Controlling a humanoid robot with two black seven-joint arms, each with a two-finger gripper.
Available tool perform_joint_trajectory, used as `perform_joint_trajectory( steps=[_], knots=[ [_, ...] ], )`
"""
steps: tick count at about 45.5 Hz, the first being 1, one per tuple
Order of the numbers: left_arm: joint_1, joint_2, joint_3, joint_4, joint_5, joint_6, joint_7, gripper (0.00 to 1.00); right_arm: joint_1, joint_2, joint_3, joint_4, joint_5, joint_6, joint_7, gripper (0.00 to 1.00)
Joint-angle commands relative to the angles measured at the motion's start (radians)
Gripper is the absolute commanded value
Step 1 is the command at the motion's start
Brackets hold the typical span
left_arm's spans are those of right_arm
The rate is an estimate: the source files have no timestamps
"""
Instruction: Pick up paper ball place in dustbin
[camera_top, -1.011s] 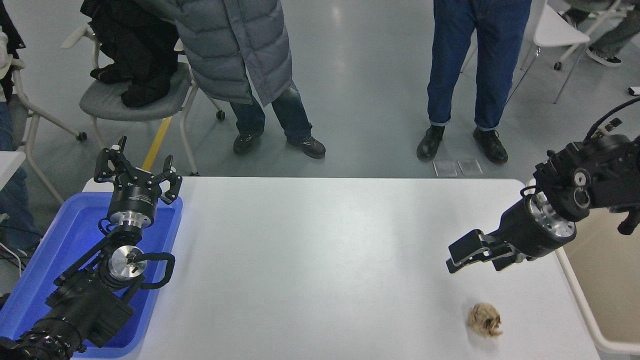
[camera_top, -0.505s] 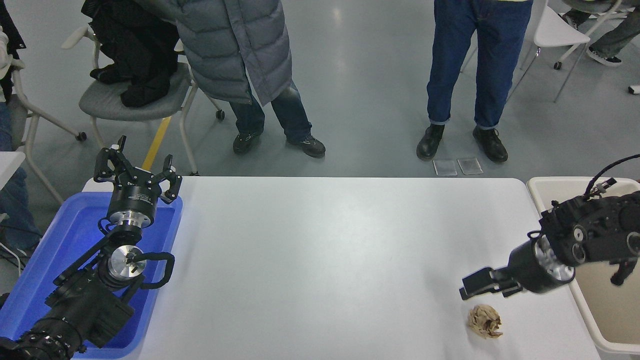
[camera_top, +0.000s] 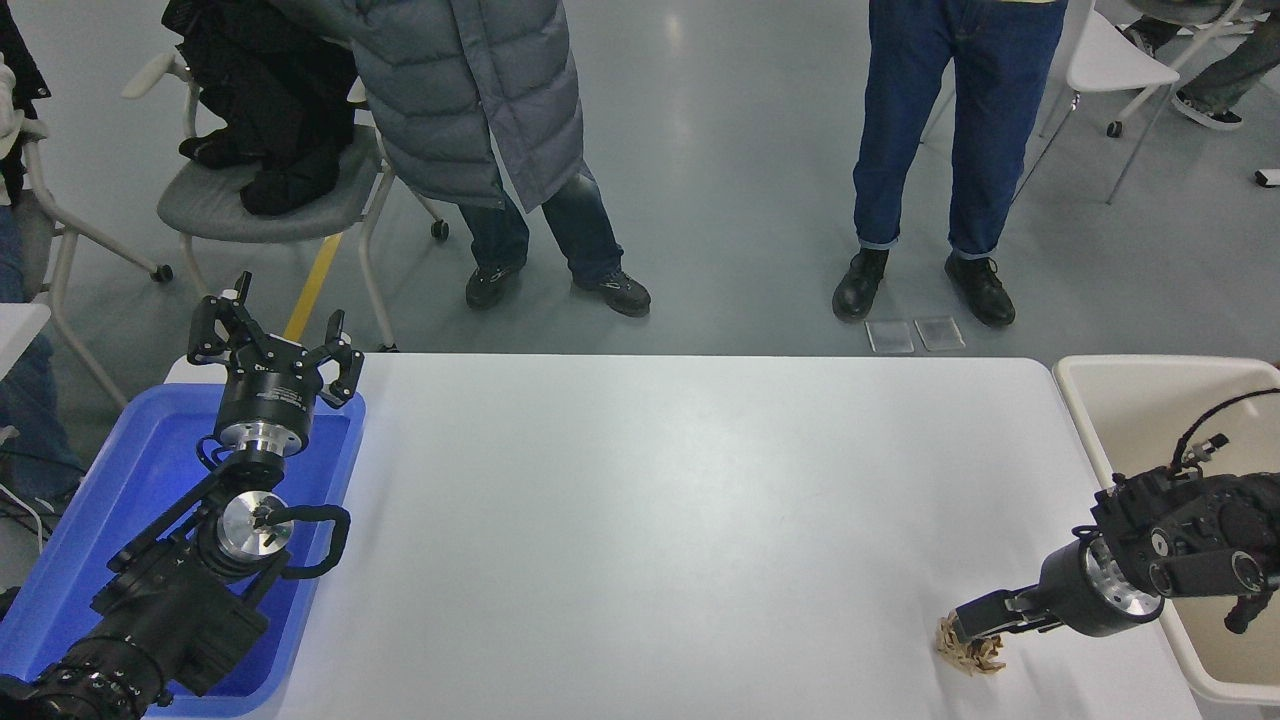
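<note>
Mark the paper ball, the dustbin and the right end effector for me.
paper ball (camera_top: 975, 657): head view, on its visible crumpled lower edge.
dustbin (camera_top: 1085, 420): head view, on its left rim.
right end effector (camera_top: 962, 627): head view, at its fingertips, over the ball.

1. Glossy grey floor (camera_top: 720, 180) with soft light reflections and a yellow stripe (camera_top: 313, 288)
2. Grey wheeled chair (camera_top: 270, 210) piled with dark clothing at upper left
3. White chair (camera_top: 1115, 60) at upper right

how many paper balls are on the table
1. The paper ball lies near the table's front right corner, partly covered by the right tool. No others show.
</note>
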Motion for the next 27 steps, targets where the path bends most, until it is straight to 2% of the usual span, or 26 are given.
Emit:
perform_joint_trajectory(
  steps=[1, 12, 18, 20, 22, 24, 27],
  knots=[
    [0.0, 0.0, 0.0, 0.0, 0.0, 0.0, 0.0, 0.99, -0.046, 0.015, 0.009, -0.045, -0.005, -0.005, 0.0, 1.0],
    [0.0, 0.0, 0.0, 0.0, 0.0, 0.0, 0.0, 0.99, -0.059, 0.033, 0.02, -0.053, -0.003, -0.005, 0.0, 0.93],
    [0.0, 0.0, 0.0, 0.0, 0.0, 0.0, 0.0, 0.99, -0.061, 0.038, 0.02, -0.053, -0.002, -0.007, 0.0, 0.82],
    [0.0, 0.0, 0.0, 0.0, 0.0, 0.0, 0.0, 0.99, -0.062, 0.038, 0.021, -0.053, -0.002, -0.007, 0.0, 0.73],
    [0.0, 0.0, 0.0, 0.0, 0.0, 0.0, 0.0, 0.99, -0.062, 0.038, 0.02, -0.053, -0.002, -0.007, 0.0, 0.59],
    [0.0, 0.0, 0.0, 0.0, 0.0, 0.0, 0.0, 0.99, -0.062, 0.038, 0.02, -0.053, -0.002, -0.007, 0.002, 0.55],
    [0.0, 0.0, 0.0, 0.0, 0.0, 0.0, 0.0, 0.99, -0.064, 0.038, 0.02, -0.051, -0.002, -0.007, 0.002, 0.39]
  ],
)
